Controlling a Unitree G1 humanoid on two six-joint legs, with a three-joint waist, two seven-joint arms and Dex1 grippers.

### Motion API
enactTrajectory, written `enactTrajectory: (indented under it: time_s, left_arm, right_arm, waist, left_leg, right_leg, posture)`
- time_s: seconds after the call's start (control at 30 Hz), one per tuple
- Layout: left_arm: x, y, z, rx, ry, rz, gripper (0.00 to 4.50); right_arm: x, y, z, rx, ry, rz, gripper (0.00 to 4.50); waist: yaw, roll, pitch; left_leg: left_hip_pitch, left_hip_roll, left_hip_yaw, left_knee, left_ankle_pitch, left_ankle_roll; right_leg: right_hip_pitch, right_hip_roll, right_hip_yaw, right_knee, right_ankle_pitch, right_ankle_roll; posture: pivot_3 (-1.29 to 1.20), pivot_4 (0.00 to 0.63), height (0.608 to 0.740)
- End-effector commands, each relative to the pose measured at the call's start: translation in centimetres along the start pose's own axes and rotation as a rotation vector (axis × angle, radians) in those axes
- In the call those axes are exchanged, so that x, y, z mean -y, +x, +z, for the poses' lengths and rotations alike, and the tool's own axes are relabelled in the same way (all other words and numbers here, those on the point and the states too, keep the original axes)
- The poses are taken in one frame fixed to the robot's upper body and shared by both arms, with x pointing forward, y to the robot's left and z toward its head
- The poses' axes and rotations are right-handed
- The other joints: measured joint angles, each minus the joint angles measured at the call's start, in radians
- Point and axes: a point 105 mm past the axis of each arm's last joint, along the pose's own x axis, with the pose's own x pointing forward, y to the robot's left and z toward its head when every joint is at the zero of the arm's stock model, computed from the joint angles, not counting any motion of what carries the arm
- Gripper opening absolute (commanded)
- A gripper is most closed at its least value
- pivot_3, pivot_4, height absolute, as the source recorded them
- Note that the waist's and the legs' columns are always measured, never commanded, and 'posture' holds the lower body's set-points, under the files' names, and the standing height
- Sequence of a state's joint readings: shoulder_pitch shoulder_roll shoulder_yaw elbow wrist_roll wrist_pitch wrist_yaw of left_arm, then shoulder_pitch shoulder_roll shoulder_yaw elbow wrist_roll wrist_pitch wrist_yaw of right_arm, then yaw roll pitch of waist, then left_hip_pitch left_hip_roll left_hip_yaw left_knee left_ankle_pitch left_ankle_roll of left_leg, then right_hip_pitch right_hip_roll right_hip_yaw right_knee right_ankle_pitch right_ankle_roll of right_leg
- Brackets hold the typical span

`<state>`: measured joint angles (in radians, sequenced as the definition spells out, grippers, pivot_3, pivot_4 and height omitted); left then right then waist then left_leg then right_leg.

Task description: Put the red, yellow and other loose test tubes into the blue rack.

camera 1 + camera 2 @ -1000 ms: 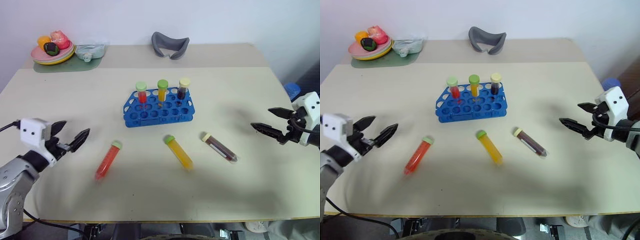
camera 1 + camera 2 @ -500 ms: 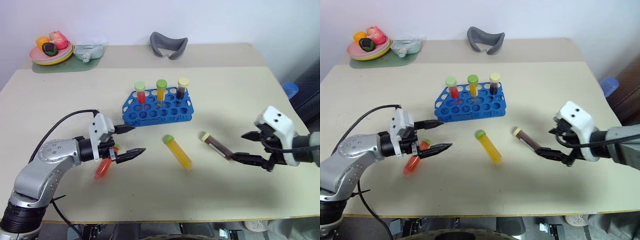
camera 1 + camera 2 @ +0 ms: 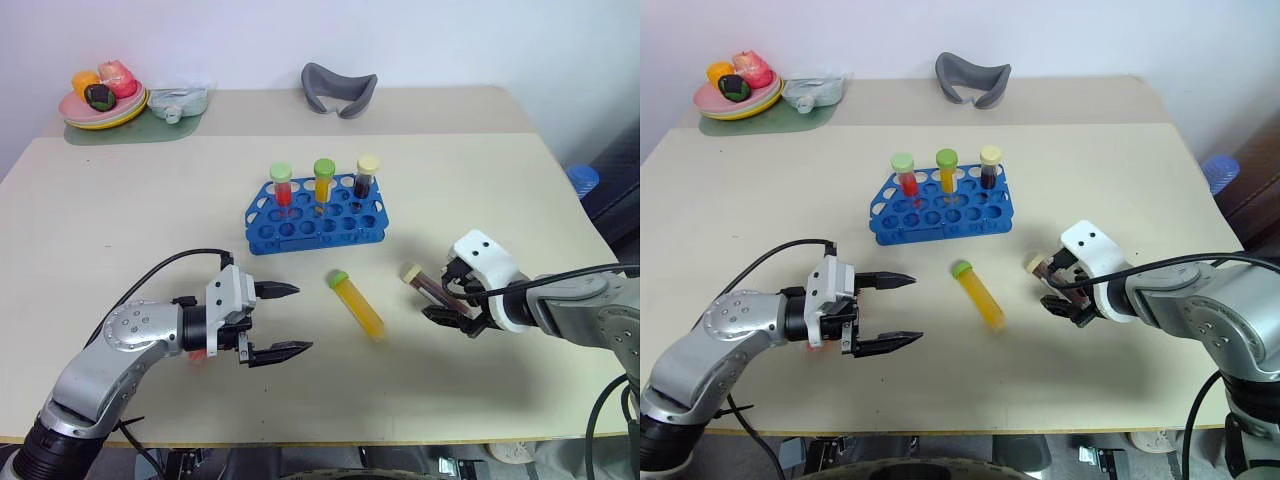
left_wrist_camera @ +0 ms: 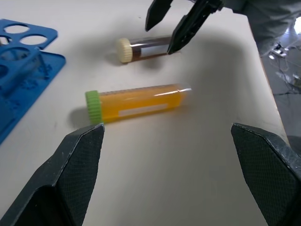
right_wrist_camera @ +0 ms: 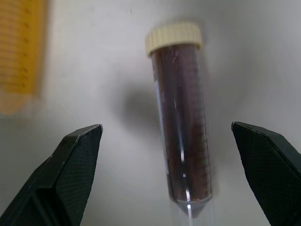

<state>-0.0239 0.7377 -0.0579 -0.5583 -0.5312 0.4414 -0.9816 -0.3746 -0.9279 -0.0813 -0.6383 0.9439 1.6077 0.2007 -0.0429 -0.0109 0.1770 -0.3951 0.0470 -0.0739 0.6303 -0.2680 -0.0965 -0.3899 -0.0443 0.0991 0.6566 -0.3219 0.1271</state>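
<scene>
Dark tube (image 5: 181, 127) lies between the wide-spread right pincer (image 3: 452, 300), apparently untouched.

Your L arm reaches in from the near-left corner, forearm low over the table, wrist turned so the left gripper (image 3: 282, 320) points across toward the right side. Its fingers (image 3: 276, 290) are spread wide apart, one above the other in the head view, nothing betw. them. Your R arm comes in from the right edge, wrist bent down; the right gripper (image 3: 1063, 290) points down & inward at the table, fingers (image 5: 66, 176) spread wide, gripping nothing.
</scene>
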Motion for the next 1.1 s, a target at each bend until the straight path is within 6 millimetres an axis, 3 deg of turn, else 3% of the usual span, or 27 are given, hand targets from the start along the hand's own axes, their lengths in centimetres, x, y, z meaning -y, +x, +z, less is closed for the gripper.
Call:
enactTrajectory:
  time_s: [0.03, 0.33, 0.5, 1.1]
  left_arm:
    - [0.7, 0.1, 0.7, 0.011, 0.056, -0.014, 4.38]
    - [1.0, -0.1, 0.8, 0.012, 0.057, 0.000, 4.38]
    - [1.0, -0.2, 0.9, 0.012, 0.059, 0.006, 4.50]
    - [0.7, 0.0, 1.7, 0.023, 0.066, -0.008, 4.50]
  right_arm:
    - [0.4, 0.2, 0.1, -0.017, -0.003, -0.031, 4.50]
    - [1.0, 1.1, -0.9, -0.092, 0.022, -0.047, 4.50]
    - [1.4, 1.2, -1.1, -0.110, 0.013, -0.075, 2.34]
    - [1.3, 2.1, -0.2, -0.097, -0.002, -0.084, 2.34]
  waist:
    - [0.000, 0.000, 0.000]
    - [0.001, 0.000, 0.000]
    - [0.000, 0.000, 0.000]
    - [-0.002, 0.000, 0.000]
  left_leg:
    - [0.000, 0.000, 0.000, 0.000, 0.000, 0.000]
    - [0.000, 0.000, 0.000, 0.000, 0.000, 0.000]
    - [0.000, 0.000, 0.000, 0.000, 0.000, 0.000]
    - [0.000, 0.000, 0.000, 0.000, 0.000, 0.000]
  right_leg:
    - [0.000, 0.000, 0.000, 0.000, 0.000, 0.000]
    - [0.000, 0.000, 0.000, 0.000, 0.000, 0.000]
    - [0.000, 0.000, 0.000, 0.000, 0.000, 0.000]
    - [0.000, 0.000, 0.000, 0.000, 0.000, 0.000]
  posture:
    - [0.00, 0.150, 0.740]
    - [0.00, 0.150, 0.740]
    - [0.00, 0.150, 0.740]
    - [0.00, 0.150, 0.740]
